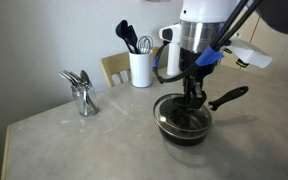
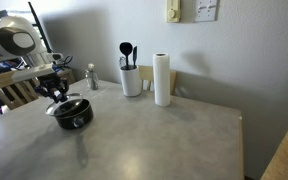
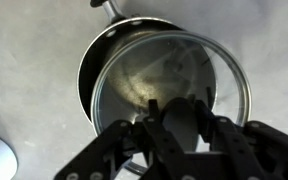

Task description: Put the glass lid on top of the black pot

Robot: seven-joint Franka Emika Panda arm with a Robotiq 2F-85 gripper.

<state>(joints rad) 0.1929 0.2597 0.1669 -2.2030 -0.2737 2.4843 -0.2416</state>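
Note:
The black pot (image 1: 184, 128) stands on the table with its long handle (image 1: 230, 97) pointing away to the right; it also shows in the other exterior view (image 2: 72, 115). My gripper (image 3: 182, 108) is shut on the dark knob of the glass lid (image 3: 144, 65), seen from above in the wrist view. The lid, clear with a thin metal rim, hangs over the pot (image 3: 88, 72) and sits slightly off-centre, so a strip of the pot's rim shows on one side. Whether lid and pot touch I cannot tell. In both exterior views the gripper (image 1: 194, 96) (image 2: 58, 95) stands directly over the pot.
A white utensil holder (image 1: 140, 68) (image 2: 131, 80) with dark utensils stands behind the pot. A paper towel roll (image 2: 162, 80) stands beside it. A shiny metal object (image 1: 80, 92) stands to one side on the table. A wooden chair (image 1: 114, 68) is at the table's far edge.

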